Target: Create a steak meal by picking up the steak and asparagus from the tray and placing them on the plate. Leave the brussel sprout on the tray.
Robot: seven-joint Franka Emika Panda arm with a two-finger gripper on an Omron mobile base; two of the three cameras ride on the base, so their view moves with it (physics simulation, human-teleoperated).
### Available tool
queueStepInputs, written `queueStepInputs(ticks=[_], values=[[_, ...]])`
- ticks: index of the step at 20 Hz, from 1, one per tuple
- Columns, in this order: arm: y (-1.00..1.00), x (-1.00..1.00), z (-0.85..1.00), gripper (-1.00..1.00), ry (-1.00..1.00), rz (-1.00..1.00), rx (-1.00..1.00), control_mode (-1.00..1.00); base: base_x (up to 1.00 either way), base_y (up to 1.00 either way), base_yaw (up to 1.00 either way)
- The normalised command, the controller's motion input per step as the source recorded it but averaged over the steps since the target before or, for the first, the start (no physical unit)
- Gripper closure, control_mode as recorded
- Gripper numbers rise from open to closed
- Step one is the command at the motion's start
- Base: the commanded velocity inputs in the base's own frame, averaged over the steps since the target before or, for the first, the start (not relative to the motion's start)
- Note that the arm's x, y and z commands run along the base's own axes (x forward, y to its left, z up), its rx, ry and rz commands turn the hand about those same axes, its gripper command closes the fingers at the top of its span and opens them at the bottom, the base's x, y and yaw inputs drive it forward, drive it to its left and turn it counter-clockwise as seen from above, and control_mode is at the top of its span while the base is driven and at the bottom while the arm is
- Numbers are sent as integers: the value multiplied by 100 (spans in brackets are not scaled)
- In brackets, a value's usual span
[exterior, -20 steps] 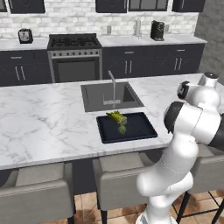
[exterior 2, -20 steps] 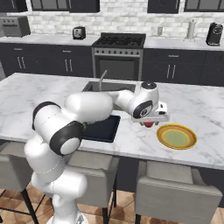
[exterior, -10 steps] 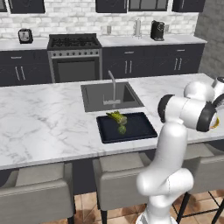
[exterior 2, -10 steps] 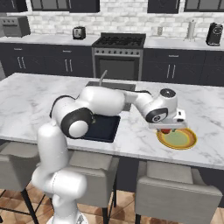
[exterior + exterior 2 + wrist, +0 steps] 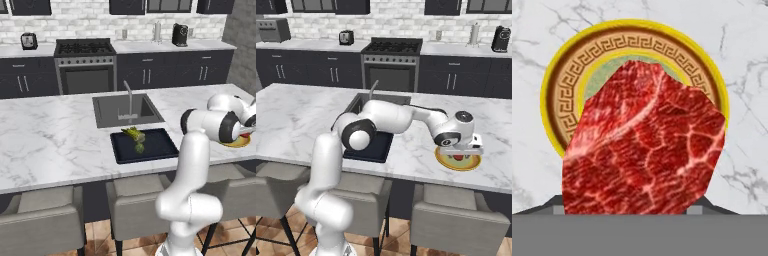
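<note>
Steak carried over the plate, not yet set down

From where I stand, the arm has shifted a short way right over the marble island in the last second, from beside the plate (image 5: 474, 163), and the gripper (image 5: 458, 154) now hangs directly above it. The steak (image 5: 643, 142) is pinched between its jaws and, seen from the hand, hangs in front of the plate's greenish centre. In the right base view a red piece shows just under the hand, over the plate; I cannot tell whether it touches. The asparagus (image 5: 131, 133) and the brussel sprout (image 5: 139, 148) lie on the tray by the sink (image 5: 107, 112). My guess: lower, let go, then return for the asparagus.
</note>
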Motion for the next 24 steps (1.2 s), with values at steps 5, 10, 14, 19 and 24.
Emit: queueStepInputs(ticks=[5, 10, 14, 19, 24], values=[[-26, 25, -27, 100, 6, 0, 0, -100, 0, 0, 0], [-14, 31, -34, 100, 5, 0, 0, -100, 0, 0, 0], [-16, 38, -26, 100, 8, 0, 2, -100, 0, 0, 0], [-19, 38, -22, 100, 7, 0, 3, -100, 0, 0, 0], [-26, 29, -23, 100, 3, 0, 3, -100, 0, 0, 0]])
